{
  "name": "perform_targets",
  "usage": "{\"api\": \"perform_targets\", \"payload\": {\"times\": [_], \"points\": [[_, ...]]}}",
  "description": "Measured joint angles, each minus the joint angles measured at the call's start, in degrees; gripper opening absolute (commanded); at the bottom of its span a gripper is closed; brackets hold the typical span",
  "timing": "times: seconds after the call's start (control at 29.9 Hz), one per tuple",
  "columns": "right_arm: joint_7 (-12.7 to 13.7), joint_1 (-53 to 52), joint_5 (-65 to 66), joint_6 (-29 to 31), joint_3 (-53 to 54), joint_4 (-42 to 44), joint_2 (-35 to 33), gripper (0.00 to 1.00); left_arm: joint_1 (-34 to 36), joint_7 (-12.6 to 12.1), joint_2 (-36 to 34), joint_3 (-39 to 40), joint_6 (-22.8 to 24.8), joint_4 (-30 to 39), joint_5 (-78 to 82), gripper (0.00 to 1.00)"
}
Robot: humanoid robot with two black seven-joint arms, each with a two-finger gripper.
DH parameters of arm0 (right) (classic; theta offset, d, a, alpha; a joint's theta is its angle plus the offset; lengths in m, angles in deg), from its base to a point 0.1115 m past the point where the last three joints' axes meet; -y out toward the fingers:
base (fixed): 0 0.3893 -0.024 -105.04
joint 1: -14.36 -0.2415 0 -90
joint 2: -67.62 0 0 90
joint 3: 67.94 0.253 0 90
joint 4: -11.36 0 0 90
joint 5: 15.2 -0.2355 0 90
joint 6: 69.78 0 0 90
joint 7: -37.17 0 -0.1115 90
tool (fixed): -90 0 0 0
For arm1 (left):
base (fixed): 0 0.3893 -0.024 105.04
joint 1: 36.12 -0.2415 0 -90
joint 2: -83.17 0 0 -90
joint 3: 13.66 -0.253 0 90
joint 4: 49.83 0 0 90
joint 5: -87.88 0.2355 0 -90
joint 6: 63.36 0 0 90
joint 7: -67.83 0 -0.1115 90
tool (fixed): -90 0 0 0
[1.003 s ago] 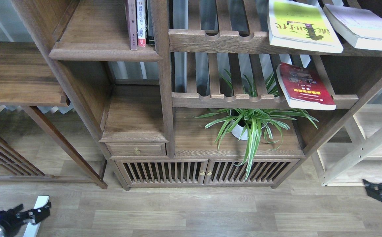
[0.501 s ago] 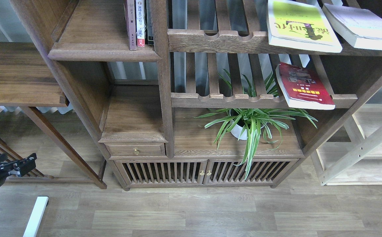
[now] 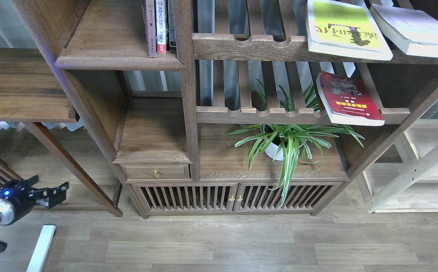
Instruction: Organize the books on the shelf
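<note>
The yellow-green book (image 3: pixel 345 28) and the pale white-lavender book (image 3: pixel 417 28) lie flat on the upper slatted rack at the top right. The red book with a yellow band (image 3: pixel 349 100) lies flat on the lower slatted rack, its corner over the front rail. The shelf (image 3: pixel 105 36) is the dark solid board with a raised lip at the upper left; three slim volumes (image 3: pixel 158 26) stand at its right end. My left gripper (image 3: pixel 52 193) hangs low at the far left, over the floor, far from the books; its fingers are wide open and empty. My right gripper is out of view.
A potted spider plant (image 3: pixel 283 145) stands on the cabinet top under the red book. A small drawer (image 3: pixel 156 173) and slatted doors (image 3: pixel 234 197) sit below. A pale wood rack (image 3: pixel 415 170) stands at the right, a dark side table (image 3: pixel 18 87) at the left, a white bar (image 3: pixel 41 247) on the floor.
My left gripper rose from the floor at the lower left and now sits a little further right. My right gripper, at the right edge a second ago, has left the view.
</note>
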Motion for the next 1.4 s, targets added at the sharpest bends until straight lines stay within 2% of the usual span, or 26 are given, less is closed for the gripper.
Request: {"api": "perform_targets", "payload": {"times": [0.17, 0.3, 0.5, 0.64, 0.8, 0.9, 1.1, 1.4], "points": [[0.0, -0.3, -3.7, 1.8, 0.9, -1.6, -1.1, 1.00, 0.3, -0.8, -6.7, 8.8, 0.0, 11.7, -1.1, 1.00], [0.0, -0.2, -5.2, 2.9, 1.0, -1.7, -1.6, 1.00, -1.0, -0.8, -13.8, 11.2, 0.0, 22.3, -0.6, 1.00], [0.0, 0.0, -5.3, 2.6, 0.9, -1.8, -1.7, 1.00, -1.6, 0.3, -19.6, 12.4, 0.0, 27.4, 4.0, 1.00], [0.0, -0.1, -4.8, 2.0, 0.8, -1.8, -1.7, 1.00, -3.2, 0.8, -22.1, 15.9, 0.0, 30.7, 11.2, 1.00], [0.0, -0.3, -4.7, 0.1, 0.7, -2.1, -1.3, 1.00, -7.6, 0.9, -27.5, 24.0, 0.0, 41.1, 16.5, 1.00], [0.0, -0.4, -4.7, -0.9, 0.9, -2.9, -1.3, 1.00, -9.5, 0.9, -30.2, 25.9, 0.0, 46.9, 18.4, 1.00], [0.0, -0.4, -4.7, -3.7, 2.4, -7.0, -4.2, 1.00, -12.4, 0.8, -32.3, 27.4, 0.0, 51.9, 18.9, 1.00], [0.0, -3.0, -1.1, -11.7, 4.4, -25.2, -17.7, 1.00, -13.5, 0.8, -32.5, 28.1, -1.4, 52.9, 17.2, 1.00]]}}
